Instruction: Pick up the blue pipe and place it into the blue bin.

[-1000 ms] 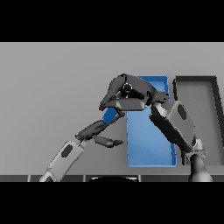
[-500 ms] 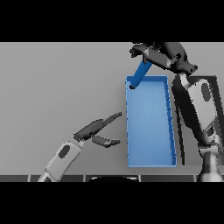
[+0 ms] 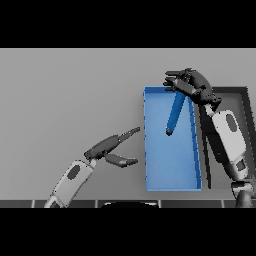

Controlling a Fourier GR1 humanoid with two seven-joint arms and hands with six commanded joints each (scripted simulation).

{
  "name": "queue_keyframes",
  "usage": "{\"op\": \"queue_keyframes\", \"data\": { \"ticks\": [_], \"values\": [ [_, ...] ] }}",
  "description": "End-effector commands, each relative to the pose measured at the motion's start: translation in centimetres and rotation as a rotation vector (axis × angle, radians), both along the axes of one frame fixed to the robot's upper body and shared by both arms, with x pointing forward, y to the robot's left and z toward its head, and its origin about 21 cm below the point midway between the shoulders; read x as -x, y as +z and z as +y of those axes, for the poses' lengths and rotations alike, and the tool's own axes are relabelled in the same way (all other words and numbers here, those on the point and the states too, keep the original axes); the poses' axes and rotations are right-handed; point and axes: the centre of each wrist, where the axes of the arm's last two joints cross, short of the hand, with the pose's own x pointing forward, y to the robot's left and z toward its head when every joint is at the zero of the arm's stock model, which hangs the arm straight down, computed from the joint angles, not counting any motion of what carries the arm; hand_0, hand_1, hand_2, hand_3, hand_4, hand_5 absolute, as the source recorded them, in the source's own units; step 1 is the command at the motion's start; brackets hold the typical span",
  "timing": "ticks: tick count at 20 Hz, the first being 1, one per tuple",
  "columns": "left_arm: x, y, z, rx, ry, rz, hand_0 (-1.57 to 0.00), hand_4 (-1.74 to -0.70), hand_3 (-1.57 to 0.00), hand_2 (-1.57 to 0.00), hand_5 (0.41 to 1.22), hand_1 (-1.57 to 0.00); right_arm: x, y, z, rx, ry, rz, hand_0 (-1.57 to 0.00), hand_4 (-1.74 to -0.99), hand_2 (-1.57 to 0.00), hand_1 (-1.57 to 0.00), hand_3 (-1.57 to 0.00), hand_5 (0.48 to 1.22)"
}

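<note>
Left hand (image 3: 109, 149), nearest, is seen idle with fingers relaxed just beside the blue bin (image 3: 148, 150). Farther back, the blue pipe (image 3: 174, 115) is held at its top end by the curled right hand (image 3: 192, 85), hanging tilted over the bin's far half. Nothing else is seen inside.

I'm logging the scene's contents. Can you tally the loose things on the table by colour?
Blue: 2, the blue pipe held by the right hand, and the blue bin.
Dark grey: 1, a dark bin at the right edge.
Total: 3.
</note>
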Motion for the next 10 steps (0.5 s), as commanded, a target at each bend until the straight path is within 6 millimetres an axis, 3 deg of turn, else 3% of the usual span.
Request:
{"op": "queue_keyframes", "data": {
  "ticks": [1, 2, 6, 7, 8, 10],
  "values": [
    [0.4, -0.2, -0.2, 0.004, -0.008, -0.003, 0.00, -0.88, 0.00, 0.00, 0.464, 0.00, 0.5, -0.8, -0.1, 0.028, -0.003, 0.045, -1.57, -1.741, -1.57, -1.57, -1.57, 1.120],
    [0.3, -0.1, 0.1, 0.000, -0.007, -0.007, 0.00, -0.88, 0.00, 0.00, 0.463, 0.00, 1.0, -2.1, -0.5, 0.051, -0.010, 0.101, -1.57, -1.741, -1.57, -1.57, -1.57, 1.122],
    [0.1, 0.1, 0.1, -0.008, 0.011, -0.007, 0.00, -0.88, 0.00, 0.00, 0.460, 0.00, 2.0, -6.1, -0.6, 0.128, -0.017, 0.257, -1.57, -1.591, -1.57, -1.57, -1.57, 1.114],
    [-0.1, 0.0, -0.2, -0.018, 0.010, 0.000, 0.00, -0.89, 0.00, 0.00, 0.457, 0.00, 1.8, -6.6, -0.5, 0.144, -0.024, 0.286, -1.57, -1.599, -1.57, -1.57, -1.33, 1.110],
    [0.2, -0.1, -0.1, -0.011, 0.004, 0.003, 0.00, -0.89, 0.00, 0.00, 0.455, 0.00, 1.7, -7.3, -0.9, 0.161, -0.049, 0.338, -1.56, -1.547, -1.39, -1.46, -1.12, 1.133],
    [0.2, 0.3, -0.4, -0.005, 0.005, 0.005, 0.00, -0.89, 0.00, 0.00, 0.454, 0.00, 1.7, -8.2, -1.0, 0.174, -0.057, 0.412, -1.04, -1.455, -0.89, -0.93, -0.72, 1.164]
  ]
}}
